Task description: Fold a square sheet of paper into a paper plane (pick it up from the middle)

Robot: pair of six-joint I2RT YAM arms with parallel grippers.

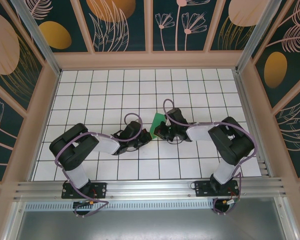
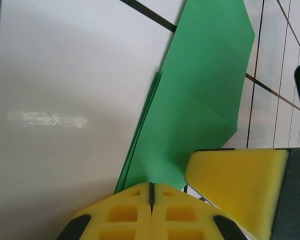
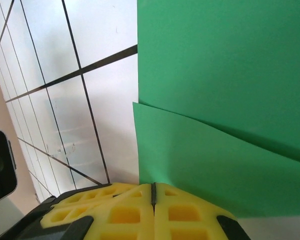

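- The green paper (image 2: 200,100), creased into a layered wedge, sits between the two hands near the middle of the worktop (image 1: 115,90).
- The left hand (image 2: 151,187) and right hand (image 3: 152,187) are each clamped tight on its edge, close together; opposing pulls could tear it.
- Such shallow edge grips may slip, letting the layers splay and skew the crease.

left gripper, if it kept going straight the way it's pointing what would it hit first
The green sheet of paper, most likely: it starts right at the shut tips of the left gripper and stretches straight ahead. Whether they already touch is unclear.
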